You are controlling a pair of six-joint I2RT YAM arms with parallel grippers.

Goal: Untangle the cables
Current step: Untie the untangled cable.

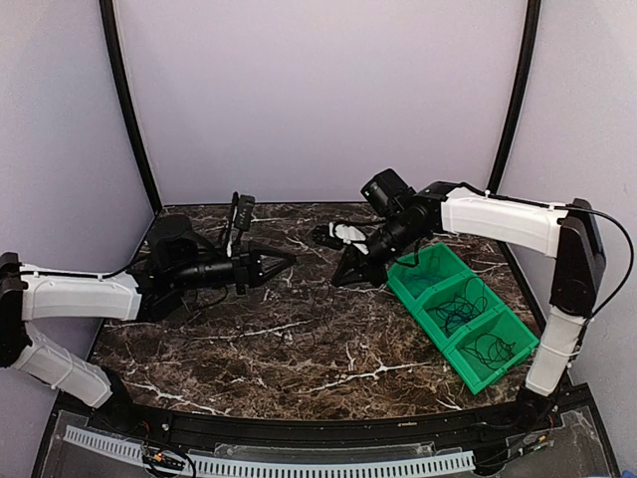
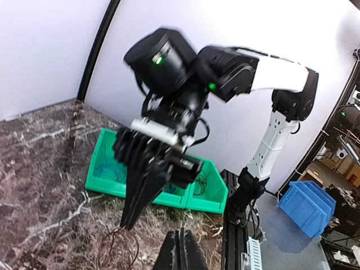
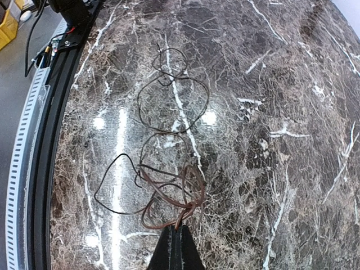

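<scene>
A tangle of thin cables (image 3: pixel 169 191) hangs from my right gripper over the marble table (image 3: pixel 292 112): brown loops, a black loop (image 3: pixel 109 191) and further thin loops (image 3: pixel 171 104) beyond. My right gripper (image 3: pixel 179 230) is shut on the brown cable at a small knot. From the left wrist view, the right gripper (image 2: pixel 128 224) points down at the table with brown cable (image 2: pixel 115 247) hanging from its tip. My left gripper (image 2: pixel 181 239) is shut with nothing between its fingers, a short way from the right one. From above, the left gripper (image 1: pixel 287 260) and the right gripper (image 1: pixel 341 280) face each other.
A green bin (image 1: pixel 413 299) with three compartments sits at the right, holding a blue cable (image 2: pixel 107 167) and black cables (image 1: pixel 463 311). A black rail and white slotted strip (image 1: pixel 299 463) run along the table's near edge. Purple walls enclose the back and sides.
</scene>
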